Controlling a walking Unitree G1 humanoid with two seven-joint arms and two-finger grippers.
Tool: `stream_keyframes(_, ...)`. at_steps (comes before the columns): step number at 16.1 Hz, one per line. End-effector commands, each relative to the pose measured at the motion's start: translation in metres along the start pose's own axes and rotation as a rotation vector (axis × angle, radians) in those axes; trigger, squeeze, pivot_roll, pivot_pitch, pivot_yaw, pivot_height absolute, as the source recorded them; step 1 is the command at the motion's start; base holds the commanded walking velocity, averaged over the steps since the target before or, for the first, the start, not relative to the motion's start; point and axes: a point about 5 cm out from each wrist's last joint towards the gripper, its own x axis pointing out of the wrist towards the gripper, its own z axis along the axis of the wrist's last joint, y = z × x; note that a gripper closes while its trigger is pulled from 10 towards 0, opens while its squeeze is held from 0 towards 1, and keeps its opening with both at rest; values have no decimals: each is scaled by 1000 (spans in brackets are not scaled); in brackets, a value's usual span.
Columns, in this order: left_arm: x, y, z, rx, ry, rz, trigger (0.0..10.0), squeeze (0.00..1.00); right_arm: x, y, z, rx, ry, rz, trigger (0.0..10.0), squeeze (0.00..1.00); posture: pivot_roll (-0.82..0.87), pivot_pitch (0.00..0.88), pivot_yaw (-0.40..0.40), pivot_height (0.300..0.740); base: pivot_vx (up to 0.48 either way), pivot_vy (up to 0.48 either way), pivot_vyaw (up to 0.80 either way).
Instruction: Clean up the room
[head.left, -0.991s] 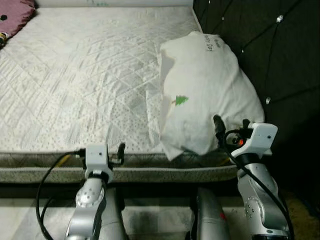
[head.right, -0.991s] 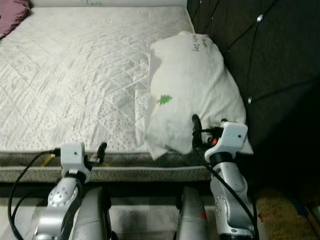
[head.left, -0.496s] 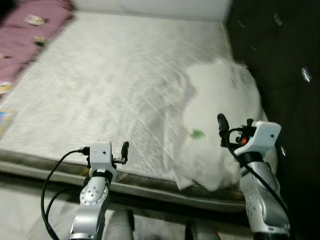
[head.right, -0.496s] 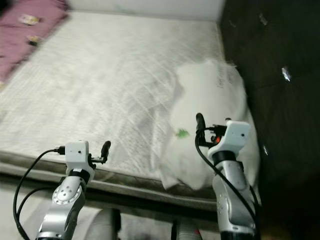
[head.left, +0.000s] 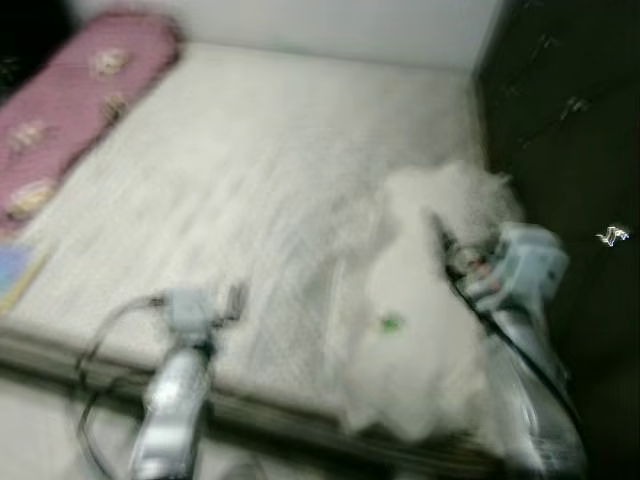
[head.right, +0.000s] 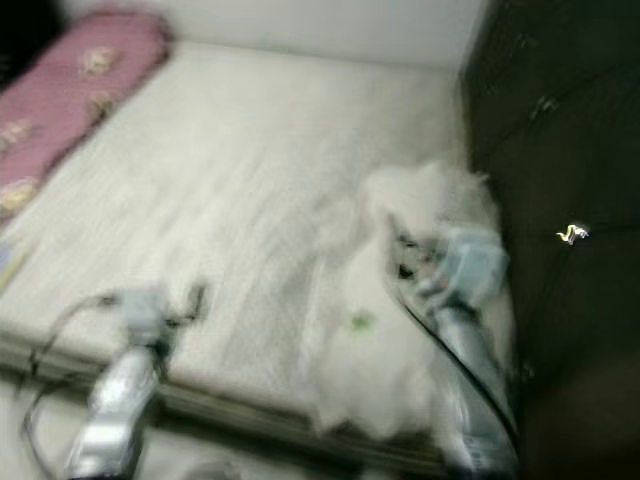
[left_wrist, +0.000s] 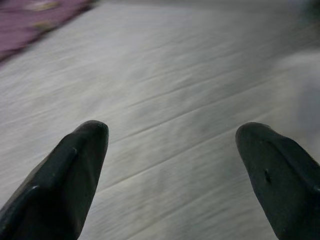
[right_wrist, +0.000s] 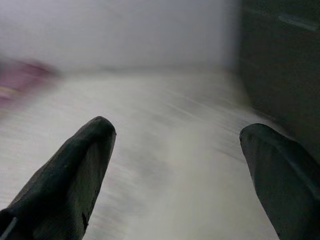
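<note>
- Nearest the camera, the left tool (left_wrist: 172, 165) hangs over the front part of the mattress (head.left: 270, 190), its two black fingers (left_wrist: 70, 170) spread wide with nothing between them; beneath it there is bare quilted cover.
- The right tool (right_wrist: 175, 170) is raised on the robot's right, above the white pillow (head.left: 420, 320). Its fingers are also spread and empty, pointing across the bed toward the far wall.
- The pillow lies at the right side of the mattress, against the dark tufted headboard (head.left: 560, 130), its near end reaching the mattress edge. A small green mark shows on its cover.
- The head views are smeared, so finer detail on the bed is hard to judge.
- Farther off on the robot's left, a pink patterned cushion or bolster (head.left: 75, 110) runs along the mattress's left edge — which of the two it is I cannot tell. Something pale blue (head.left: 15, 275) sits at that edge nearer the front, too blurred to name.
- At the back, a pale wall (head.left: 330, 30) closes off the bed.
- Judging progress: the pillow looks placed at the head of the bed, and most of the mattress is bare. What seems left is the pink bedding and the blue thing on the left side — neither tool is near them yet.
</note>
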Motion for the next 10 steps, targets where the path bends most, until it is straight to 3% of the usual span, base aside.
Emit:
stream_keyframes(1, -4, 8, -5, 15, 22, 10, 10000, 0, 4, 10, 3, 24, -8, 12, 10000, 0, -53, 5, 9, 740, 0, 0, -800)
stream_keyframes(3, -4, 8, -5, 10, 26, 8, 10000, 0, 4, 11, 2, 24, -6, 14, 10000, 0, -53, 5, 10, 740, 0, 0, -800)
stream_keyframes(6, -3, 8, -5, 10, 25, 7, 10000, 0, 4, 10, 1, 21, -4, 17, 10000, 0, -53, 7, 10, 740, 0, 296, -763)
stream_keyframes(10, -4, 8, -5, 10, 28, 6, 10000, 0, 4, 11, -1, 19, 1, 20, 10000, 0, -52, 10, 10, 740, 0, 323, -359)
